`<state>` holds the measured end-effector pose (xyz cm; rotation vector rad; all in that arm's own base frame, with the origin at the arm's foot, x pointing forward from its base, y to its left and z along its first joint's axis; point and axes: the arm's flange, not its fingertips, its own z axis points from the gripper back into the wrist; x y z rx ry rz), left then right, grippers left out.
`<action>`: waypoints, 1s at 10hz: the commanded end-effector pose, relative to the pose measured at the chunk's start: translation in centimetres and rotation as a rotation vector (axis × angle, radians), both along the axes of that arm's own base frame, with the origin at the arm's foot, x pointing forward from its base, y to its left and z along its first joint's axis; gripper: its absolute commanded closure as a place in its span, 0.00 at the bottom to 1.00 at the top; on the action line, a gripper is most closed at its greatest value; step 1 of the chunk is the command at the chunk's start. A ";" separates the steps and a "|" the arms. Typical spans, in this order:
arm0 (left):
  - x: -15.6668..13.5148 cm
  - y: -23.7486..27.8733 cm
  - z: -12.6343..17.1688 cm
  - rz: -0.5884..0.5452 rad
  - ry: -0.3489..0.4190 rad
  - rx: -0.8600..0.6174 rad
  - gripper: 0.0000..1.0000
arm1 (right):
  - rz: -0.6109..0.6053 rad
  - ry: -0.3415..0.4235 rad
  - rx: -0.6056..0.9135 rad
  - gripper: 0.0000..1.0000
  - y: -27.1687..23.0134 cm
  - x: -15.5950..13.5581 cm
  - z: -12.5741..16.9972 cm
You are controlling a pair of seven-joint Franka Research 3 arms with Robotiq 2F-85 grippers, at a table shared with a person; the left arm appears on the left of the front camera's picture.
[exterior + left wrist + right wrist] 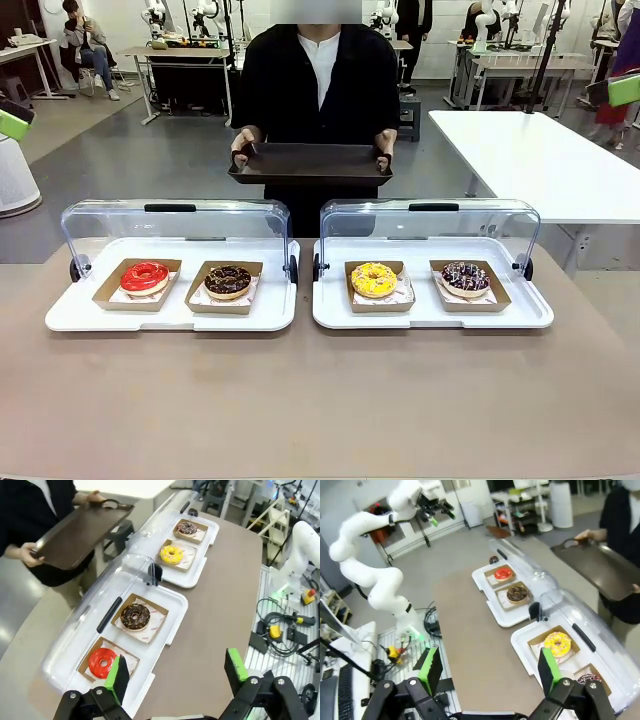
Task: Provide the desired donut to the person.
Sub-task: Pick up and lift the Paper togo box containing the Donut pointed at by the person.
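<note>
Showing glossy red donut (145,276) | chocolate donut (228,280) | yellow donut (374,279) | sprinkled donut (465,277)

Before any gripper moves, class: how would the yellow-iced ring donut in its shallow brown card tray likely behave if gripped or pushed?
The yellow-iced ring donut probably squashes easily; its glossy icing may smear. Lying flat, it seems unlikely to roll. Its shallow brown card tray looks thin, so a push likely slides both.

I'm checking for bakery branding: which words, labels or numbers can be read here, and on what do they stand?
No text can be read.
Faint reddish marks on the paper liner under the chocolate donut: too small and blurred to read.
</note>
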<state>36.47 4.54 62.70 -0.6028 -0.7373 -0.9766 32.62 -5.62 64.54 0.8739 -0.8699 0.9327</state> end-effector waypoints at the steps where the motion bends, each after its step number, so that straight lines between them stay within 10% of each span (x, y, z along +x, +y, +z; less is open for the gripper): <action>1: 2.5 2.7 -2.7 -0.044 0.031 -0.069 0.00 | 0.057 -0.004 -0.018 0.00 -1.0 2.3 -2.2; 10: 3.1 5.2 -6.4 -0.104 0.005 0.018 0.00 | 0.155 -0.071 -0.191 0.00 -4.8 3.4 -7.8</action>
